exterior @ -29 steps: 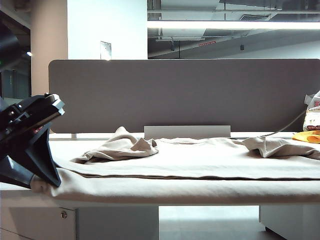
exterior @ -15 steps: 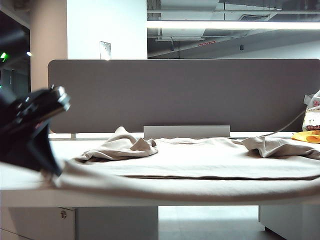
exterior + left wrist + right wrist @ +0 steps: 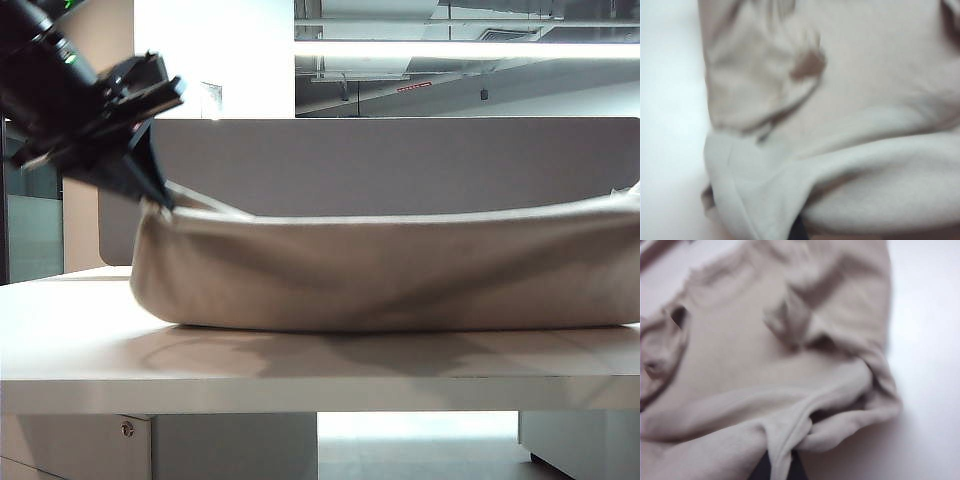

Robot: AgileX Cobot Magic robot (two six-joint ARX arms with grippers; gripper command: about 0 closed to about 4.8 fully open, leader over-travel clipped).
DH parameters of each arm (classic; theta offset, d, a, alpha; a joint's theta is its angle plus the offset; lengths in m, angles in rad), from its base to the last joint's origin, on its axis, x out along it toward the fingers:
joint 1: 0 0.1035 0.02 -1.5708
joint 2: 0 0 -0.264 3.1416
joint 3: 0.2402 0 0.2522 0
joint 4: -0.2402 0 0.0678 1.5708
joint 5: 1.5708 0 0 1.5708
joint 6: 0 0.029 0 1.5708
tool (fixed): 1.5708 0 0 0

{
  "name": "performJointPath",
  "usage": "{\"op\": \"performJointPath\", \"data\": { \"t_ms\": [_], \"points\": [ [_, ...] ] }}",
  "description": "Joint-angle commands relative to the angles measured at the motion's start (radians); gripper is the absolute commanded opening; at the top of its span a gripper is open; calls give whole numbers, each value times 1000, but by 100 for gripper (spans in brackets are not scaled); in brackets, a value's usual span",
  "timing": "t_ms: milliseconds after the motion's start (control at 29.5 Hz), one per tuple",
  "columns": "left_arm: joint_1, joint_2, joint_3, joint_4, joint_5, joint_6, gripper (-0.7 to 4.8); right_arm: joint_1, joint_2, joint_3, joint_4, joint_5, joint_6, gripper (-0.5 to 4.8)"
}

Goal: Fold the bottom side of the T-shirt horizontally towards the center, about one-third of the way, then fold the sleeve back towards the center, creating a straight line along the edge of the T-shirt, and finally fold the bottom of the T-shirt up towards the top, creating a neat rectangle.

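The left gripper point(image 3: 155, 195), jaws closed on the near edge of the beige T-shirt point(image 3: 390, 270), hangs above the table's point(image 3: 80, 345) left end in the exterior view, its dark body tilted and its tips buried in cloth at the shirt's upper left corner. The right gripper is outside that view; the right wrist view shows only a dark sliver of it point(image 3: 777, 467), clamped shut with a ridge of shirt hem bunched over it. The left wrist view likewise shows a dark tip point(image 3: 797, 231) almost wholly covered by a thick fold of fabric.

Held at both ends, the T-shirt hangs as a broad curtain across nearly the full width of the table, its raised edge sagging slightly in the middle and its lower part curving down to rest on the tabletop well back from the front edge. The lifted cloth hides only the lower part of the grey partition panel point(image 3: 400, 165) that stands along the table's far edge, and whatever lies on the table behind it cannot be seen.

Both wrist views, soft with blur, look down over the rest of the shirt spread on the white surface, with a crumpled sleeve point(image 3: 760, 75) on the left arm's side and another point(image 3: 835, 300) on the right arm's.
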Motion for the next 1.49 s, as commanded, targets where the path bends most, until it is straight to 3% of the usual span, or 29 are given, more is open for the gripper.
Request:
{"op": "performJointPath", "data": {
  "t_ms": [34,204,339,475,645,849,1120,1392,1460,1494],
  "points": [
    [3,68,77,1,-8,25,-6,1,31,93,3,0,3,-2],
    [5,203,232,-8,-25,63,-6,3,164,236,-29,-1,3,-2],
    [61,273,357,-6,-47,92,-6,3,302,343,-28,-1,3,-2],
    [137,398,488,-22,-32,89,-6,4,421,442,-14,0,2,-2],
    [145,568,620,-27,31,97,-6,14,560,573,-10,8,2,-2],
    [143,674,702,-27,30,124,-6,18,659,691,1,54,2,-2],
    [139,758,813,-24,30,130,-6,24,711,703,61,83,2,-2],
    [139,800,814,47,30,130,-5,44,747,743,116,86,-3,-1],
    [139,800,814,66,30,131,54,44,753,744,142,87,-8,105],
    [139,800,814,89,30,130,161,44,758,744,159,90,-7,243]
  ]
}}
